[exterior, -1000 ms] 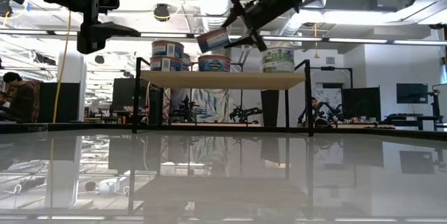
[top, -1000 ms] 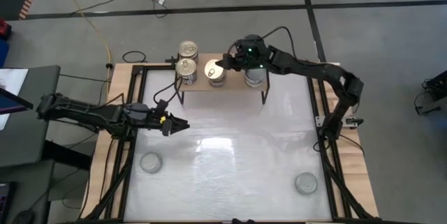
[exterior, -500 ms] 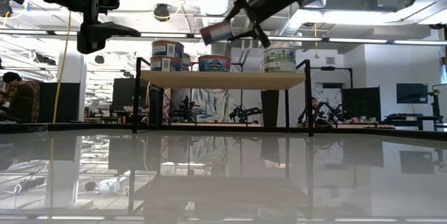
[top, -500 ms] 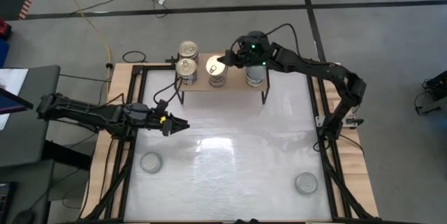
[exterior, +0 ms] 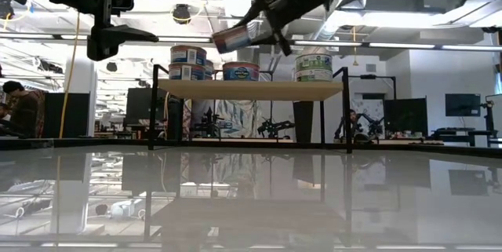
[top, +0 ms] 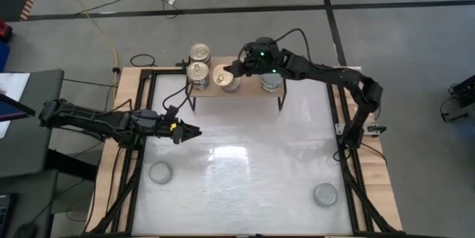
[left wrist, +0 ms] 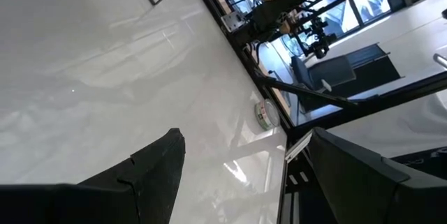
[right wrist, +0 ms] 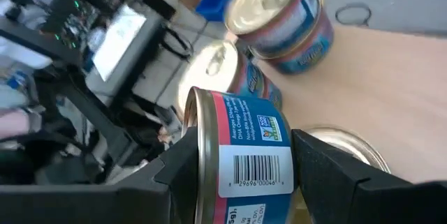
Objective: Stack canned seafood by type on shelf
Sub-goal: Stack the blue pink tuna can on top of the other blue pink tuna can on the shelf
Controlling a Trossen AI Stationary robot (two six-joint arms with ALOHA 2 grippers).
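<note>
Now the right gripper — clamped on a blue-labelled tin — has carried it leftward above the shelf, over the middle can; lowering should follow, while the left gripper waits open.

Blue-and-pink labelled can, gold lid; light-wood shelf, black legs.
</note>
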